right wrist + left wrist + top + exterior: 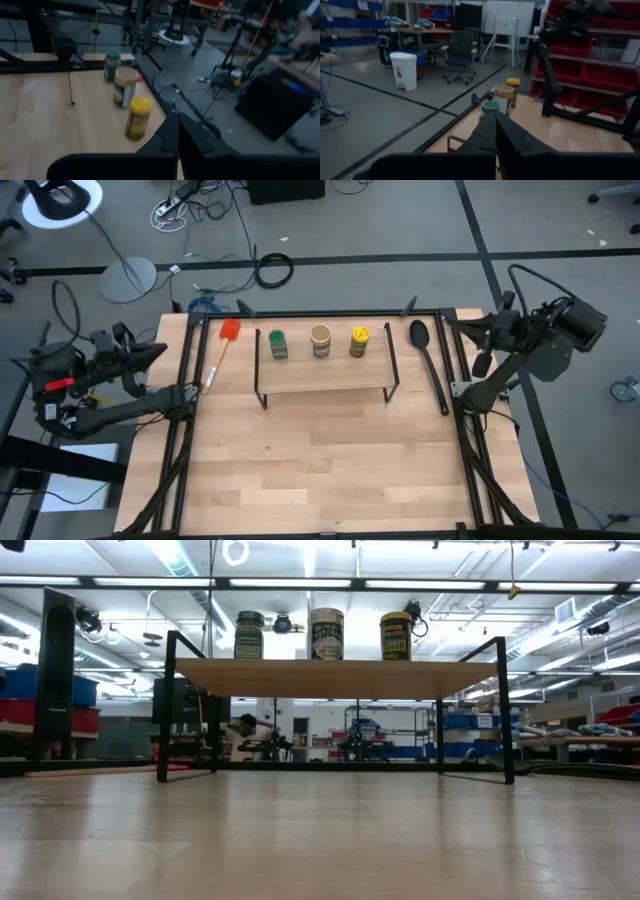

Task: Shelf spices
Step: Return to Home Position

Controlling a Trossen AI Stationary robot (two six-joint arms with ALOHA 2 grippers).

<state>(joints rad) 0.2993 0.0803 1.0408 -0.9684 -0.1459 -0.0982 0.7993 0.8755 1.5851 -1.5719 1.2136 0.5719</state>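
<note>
Three spice jars stand upright in a row on the shelf (325, 376), along its far edge: green-lidded (277, 344), tan-lidded (320, 340), yellow-lidded (359, 341). The low view shows them on the board (330, 677): green (249, 635), tan (326, 633), yellow (395, 635). The shelf's black wire legs stand on the table. My left gripper (496, 134) is shut and pulled back off the table's left edge (158, 352). My right gripper (178, 131) is shut and hangs high over the table's far right corner. Both touch nothing.
A red-headed spatula (226, 340) lies left of the shelf. A black spoon (428, 358) lies to its right. Black frame rails (186, 395) run along the table's left, right and far sides. Bare tabletop (320, 470) stretches in front of the shelf.
</note>
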